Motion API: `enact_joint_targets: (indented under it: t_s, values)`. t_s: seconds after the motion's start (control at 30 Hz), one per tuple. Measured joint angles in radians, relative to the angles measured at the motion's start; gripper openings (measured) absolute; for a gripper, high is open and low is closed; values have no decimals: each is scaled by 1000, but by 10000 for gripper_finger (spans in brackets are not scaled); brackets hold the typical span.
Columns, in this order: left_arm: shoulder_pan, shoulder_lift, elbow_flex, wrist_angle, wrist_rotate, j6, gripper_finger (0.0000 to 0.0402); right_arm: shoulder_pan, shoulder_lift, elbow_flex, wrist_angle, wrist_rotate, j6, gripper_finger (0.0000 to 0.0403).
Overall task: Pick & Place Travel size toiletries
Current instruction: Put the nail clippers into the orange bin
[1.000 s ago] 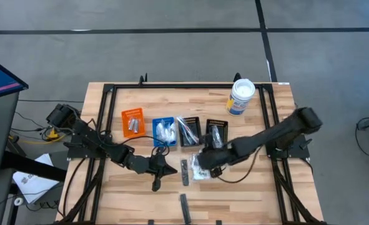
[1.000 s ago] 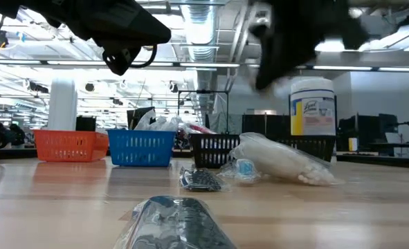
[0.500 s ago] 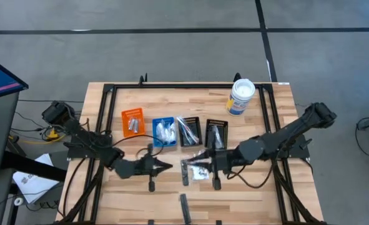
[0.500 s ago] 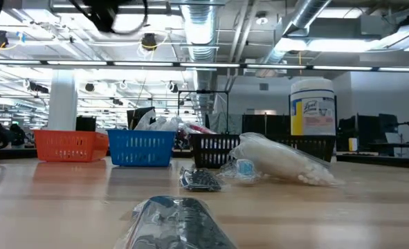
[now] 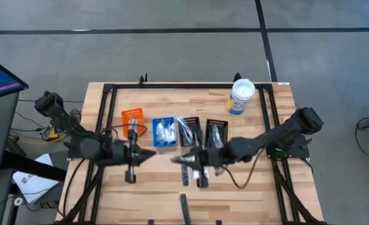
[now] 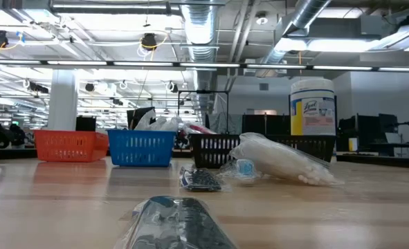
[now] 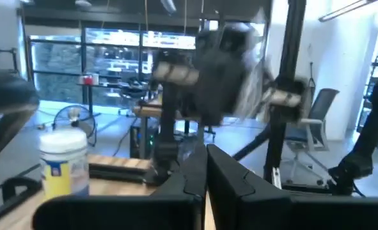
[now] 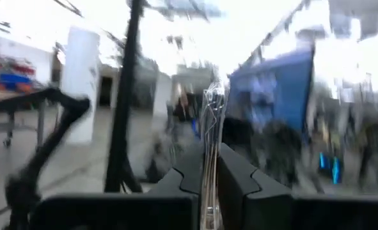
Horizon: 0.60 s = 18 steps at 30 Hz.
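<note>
My right gripper hangs over the table's middle, pointing toward the left edge. It is shut on a thin clear crinkly packet, one of the travel size toiletries. My left gripper faces it from the left, shut with nothing between its fingers. On the table lie a clear bag of white pieces, a small dark packet and a dark wrapped packet near the front edge. Neither gripper shows in the low view. My right gripper pinches the clear packet between its two fingers. A crinkled edge of the packet sticks out past the fingertips. The fingers lie about level, coming from the table's right. The rest of the packet is hidden by the fingers.
At the far side stand an orange bin, a blue bin and two black bins in a row. A white tub with a blue label stands at the far right. A black frame borders the table.
Both grippers have risen out of the low view and tipped from pointing down to about level. My left gripper has drawn back toward the table's left and far side. My right gripper has swung toward the left. The bag of white pieces has stayed where it was.
</note>
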Motion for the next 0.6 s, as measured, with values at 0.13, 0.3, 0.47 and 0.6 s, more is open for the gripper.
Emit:
enact_joint_targets:
  t_s: [0.13, 0.3, 0.47, 0.6]
  values:
    - [-24, -78, 0, -174, 19, 20, 12, -82, -2, -2, -174, -89, 176, 11]
    - [-22, -90, -1, -250, -15, 6, 68, -122, 17, -1, -227, -166, 238, 11]
    - [30, -73, -1, -256, 13, -26, 173, -122, 61, 22, -260, -173, 241, 11]
    - [84, -61, -1, -244, 173, -81, 241, -120, 115, 106, -392, -174, 207, 11]
